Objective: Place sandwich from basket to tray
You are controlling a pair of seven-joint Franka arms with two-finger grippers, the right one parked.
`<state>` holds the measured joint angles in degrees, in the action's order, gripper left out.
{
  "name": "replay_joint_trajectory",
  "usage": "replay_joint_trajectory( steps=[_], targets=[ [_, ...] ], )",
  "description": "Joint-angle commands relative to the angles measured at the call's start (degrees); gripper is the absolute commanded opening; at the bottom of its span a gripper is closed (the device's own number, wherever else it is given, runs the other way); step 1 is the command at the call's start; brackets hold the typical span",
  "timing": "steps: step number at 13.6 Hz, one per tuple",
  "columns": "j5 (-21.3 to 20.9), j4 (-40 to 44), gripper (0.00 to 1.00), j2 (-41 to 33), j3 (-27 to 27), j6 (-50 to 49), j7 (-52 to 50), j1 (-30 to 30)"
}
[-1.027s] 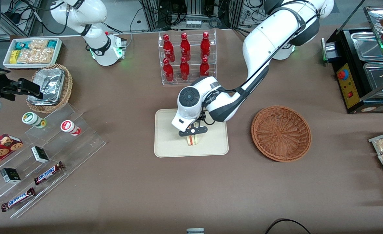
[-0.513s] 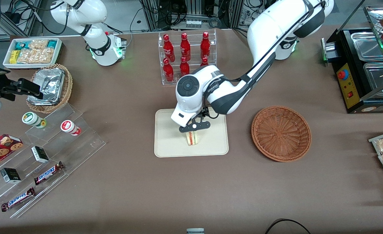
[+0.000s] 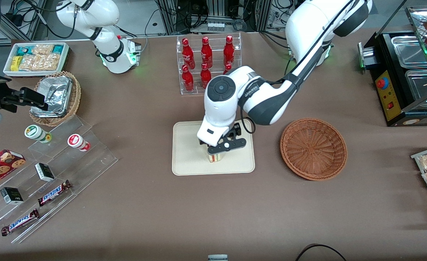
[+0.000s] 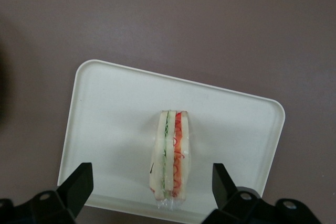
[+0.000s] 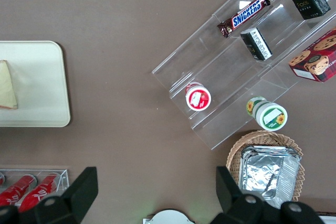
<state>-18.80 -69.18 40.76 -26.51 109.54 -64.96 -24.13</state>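
The left arm's hand hovers, fingers spread wide, above the clear-wrapped triangular white-bread sandwich standing on the cream rectangular tray; a straight upward retreat should avoid toppling it.

- The sandwich stands on edge on the tray, near the middle.
- The gripper hangs well above the sandwich, fingers spread wide to either side — touching nothing.
- The basket sits beside the tray, toward the working arm's end of the table.
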Motion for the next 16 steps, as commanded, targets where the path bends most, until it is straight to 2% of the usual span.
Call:
replay_joint_trajectory(
  steps=[1,2,8,11,13,16],
  targets=[
    [0.6,-0.9,1.00,-2.2,1.4,-1.3,1.3,-0.4],
    [1.0,-2.2,1.00,-3.4,3.3,-1.3,3.2,-0.4],
    [16.0,-16.8,1.00,-18.8,16.4,-2.4,26.9,-0.5],
    [20.8,-18.4,1.00,-23.8,23.1,-8.7,39.5,-0.6],
    [22.2,-18.4,1.00,-26.4,27.5,-13.2,47.6,-0.6],
    [22.2,-18.4,1.00,-29.0,33.0,-17.8,57.4,-0.6]
  ],
)
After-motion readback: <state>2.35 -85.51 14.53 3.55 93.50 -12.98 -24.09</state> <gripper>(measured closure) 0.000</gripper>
